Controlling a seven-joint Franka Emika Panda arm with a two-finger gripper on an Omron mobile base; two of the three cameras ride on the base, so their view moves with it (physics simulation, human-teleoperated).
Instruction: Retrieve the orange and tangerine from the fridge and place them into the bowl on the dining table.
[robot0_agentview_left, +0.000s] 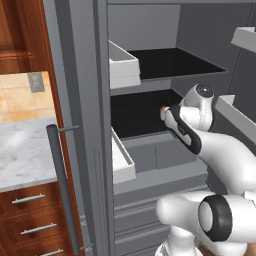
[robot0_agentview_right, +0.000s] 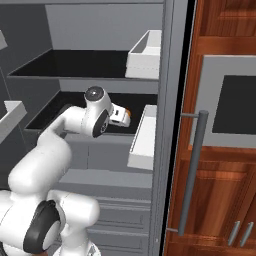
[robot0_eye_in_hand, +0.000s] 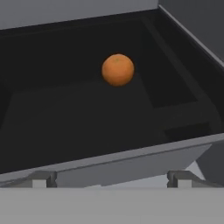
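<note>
The fridge (robot0_agentview_left: 150, 100) stood open, and the arm reached toward its lower black shelf (robot0_eye_in_hand: 87, 118). One round orange fruit (robot0_eye_in_hand: 117, 69), orange or tangerine one could not tell, sat alone well back on that shelf. The claw (robot0_eye_in_hand: 109, 178) hung at the shelf's front lip, well short of the fruit, its fingertips (robot0_eye_in_hand: 40, 178) set wide apart and empty. The step in hand looked like the approach for the first pick. Next, the claw probably needed to travel deeper, straddle the fruit, then close.

black fridge shelf (robot0_eye_in_hand: 78, 127), one orange fruit (robot0_eye_in_hand: 117, 70) resting on it, toward the back
</note>
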